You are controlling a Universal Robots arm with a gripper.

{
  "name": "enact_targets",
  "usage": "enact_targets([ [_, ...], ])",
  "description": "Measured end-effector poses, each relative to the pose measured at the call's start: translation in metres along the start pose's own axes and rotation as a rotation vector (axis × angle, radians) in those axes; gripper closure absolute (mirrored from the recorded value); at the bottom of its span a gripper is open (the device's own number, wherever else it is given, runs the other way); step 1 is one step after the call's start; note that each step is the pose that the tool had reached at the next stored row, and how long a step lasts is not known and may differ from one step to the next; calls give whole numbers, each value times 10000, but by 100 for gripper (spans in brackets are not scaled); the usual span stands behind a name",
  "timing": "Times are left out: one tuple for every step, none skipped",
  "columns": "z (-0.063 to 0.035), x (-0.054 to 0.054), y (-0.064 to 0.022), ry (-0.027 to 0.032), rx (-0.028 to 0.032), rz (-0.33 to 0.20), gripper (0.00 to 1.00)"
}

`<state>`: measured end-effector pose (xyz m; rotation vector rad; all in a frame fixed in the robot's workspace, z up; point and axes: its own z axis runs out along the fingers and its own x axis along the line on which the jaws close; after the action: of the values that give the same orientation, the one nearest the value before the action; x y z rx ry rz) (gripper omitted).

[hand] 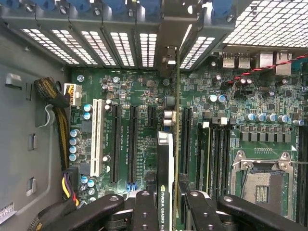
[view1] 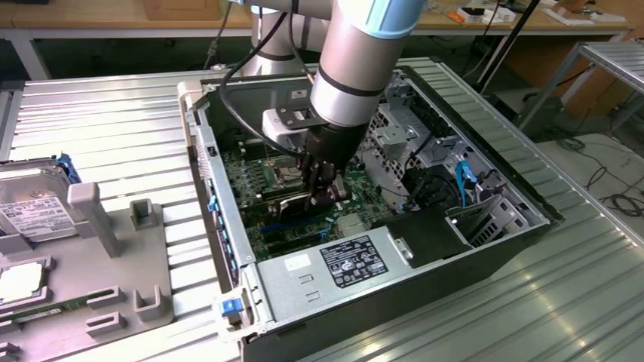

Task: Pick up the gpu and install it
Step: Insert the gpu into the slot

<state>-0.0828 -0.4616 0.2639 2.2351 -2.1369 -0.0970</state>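
Note:
The gpu (hand: 165, 163) is a thin dark card seen edge-on, with a white-and-green label strip along its top edge. My gripper (hand: 169, 208) is shut on it, one black finger (hand: 144, 209) on each side. The card stands upright over the green motherboard (hand: 139, 91), in line with the long black expansion slots. Its far end reaches the silver slot openings at the case's rear wall. Whether it sits in a slot I cannot tell. In the exterior view the gripper (view1: 327, 192) reaches down into the open computer case (view1: 423, 264), and the gpu (view1: 289, 204) shows as a dark slab below it.
An empty CPU socket (hand: 262, 180) and memory slots lie beside the card. A yellow-and-black cable bundle (hand: 60, 125) runs along the case wall. The labelled power supply (view1: 352, 260) fills the case's near end. Outside, a grey fixture (view1: 131, 249) holds a hard drive (view1: 30, 207).

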Motion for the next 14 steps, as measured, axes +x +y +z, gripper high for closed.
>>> enact_targets([
  [1,-1,3,-3,1,1,73],
  [3,-2,15,-6,5,-1,73],
  [6,-2,21,-6,5,-2,73],
  [9,-2,30,-2,2,-2,73],
  [9,-2,36,-1,1,-1,73],
  [9,-2,41,-1,-1,0,73],
  [9,-4,42,-1,0,-1,73],
  [8,-9,42,-3,1,-3,73],
  [-1,-11,43,-2,2,-13,73],
  [-18,-11,45,-2,2,-13,73],
  [-20,-12,45,-3,3,-14,73],
  [-19,-12,45,-6,3,-15,73],
  [-20,-12,46,-9,6,-14,73],
  [-20,-12,46,-9,11,-14,73],
])
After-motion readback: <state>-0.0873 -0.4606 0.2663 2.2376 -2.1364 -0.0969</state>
